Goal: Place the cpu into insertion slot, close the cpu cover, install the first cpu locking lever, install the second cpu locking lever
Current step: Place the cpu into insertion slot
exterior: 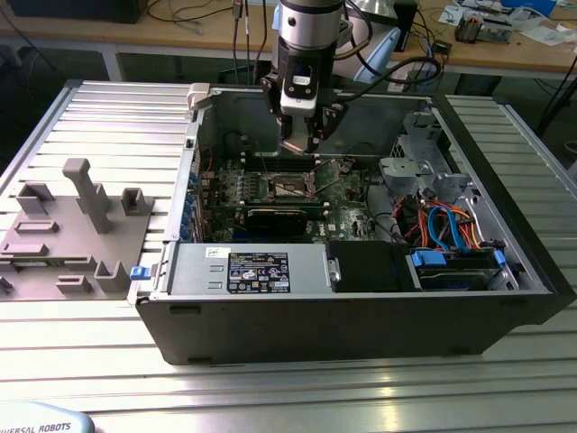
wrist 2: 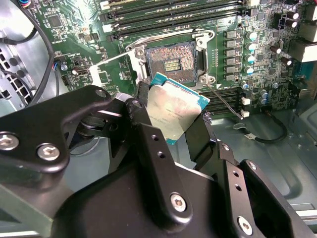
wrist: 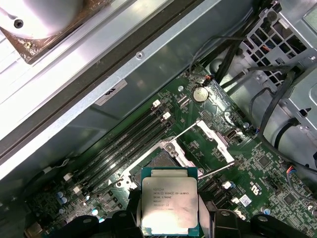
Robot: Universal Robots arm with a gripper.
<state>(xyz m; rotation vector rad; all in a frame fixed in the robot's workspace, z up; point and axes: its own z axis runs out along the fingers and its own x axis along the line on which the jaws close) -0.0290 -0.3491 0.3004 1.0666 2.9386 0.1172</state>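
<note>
Open computer case (exterior: pixel 361 334) with the arm reaching in from above. The gripper (exterior: pixel 300 137) hangs over the motherboard (exterior: pixel 347 194), above the slot (exterior: pixel 290 187). In both wrist views the black fingers (wrist 2: pixel 141 116) are pinched onto two opposite edges of the cpu (wrist 2: pixel 176 106), so the gripper (wrist 2: pixel 171 124) holds the chip clear of the board, apart from the slot (wrist 2: pixel 171 62). In the second wrist view the cpu is tilted, its dull silver top facing the camera and its green rim showing at the corners. In the first wrist view the cpu (wrist: pixel 170 198) overlaps the near edge of the slot (wrist: pixel 161 159), between the two fingers of the gripper (wrist: pixel 171 224). The slot is uncovered, its dark contact field bare inside the silvery frame. The cover (wrist: pixel 225 148) stands swung open just beside the slot, on the side toward the coin battery (wrist: pixel 199 93). A thin wire lever (wrist: pixel 218 168) lies unlatched near the slot. Long black memory slots (wrist: pixel 124 144) run beside the slot on its other side.
</note>
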